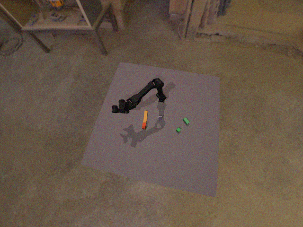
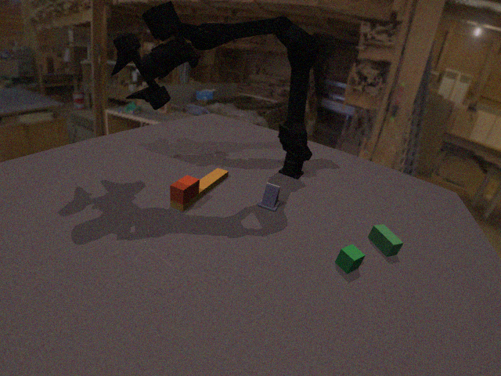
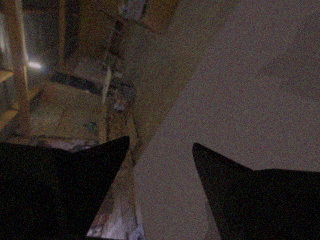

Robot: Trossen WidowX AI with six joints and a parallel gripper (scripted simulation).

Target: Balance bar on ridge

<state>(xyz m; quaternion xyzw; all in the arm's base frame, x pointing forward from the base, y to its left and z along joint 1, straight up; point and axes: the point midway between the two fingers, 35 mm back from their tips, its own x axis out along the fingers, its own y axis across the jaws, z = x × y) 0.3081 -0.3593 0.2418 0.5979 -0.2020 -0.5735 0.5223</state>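
Bar (image 1: 145, 116) (image 2: 213, 178), top view: we see it lying on the grey surface (image 1: 191, 158) (image 2: 243, 316) (image 3: 225, 100), picture-left of the ridge and apart from it.
Red block (image 1: 144, 125) (image 2: 185, 189), top view: at the bar's lower end, down and left of the ridge (image 1: 160, 117) (image 2: 270, 196).
Green pieces, top view: we find the cube (image 1: 178, 129) (image 2: 350, 258) and the longer block (image 1: 186, 120) (image 2: 385, 240) to the ridge's right.
Gripper (image 1: 114, 109) (image 2: 120, 85) (image 3: 161, 143), top view: well left of the ridge, past the bar.
Ridge, exterior view: upright on its small base, bearing nothing.
Red block, exterior view: on top of the bar's near end, left of the ridge.
Gripper, exterior view: raised, we see, above and left of the ridge.
Fingers, wrist view: wide apart, gripping nothing.
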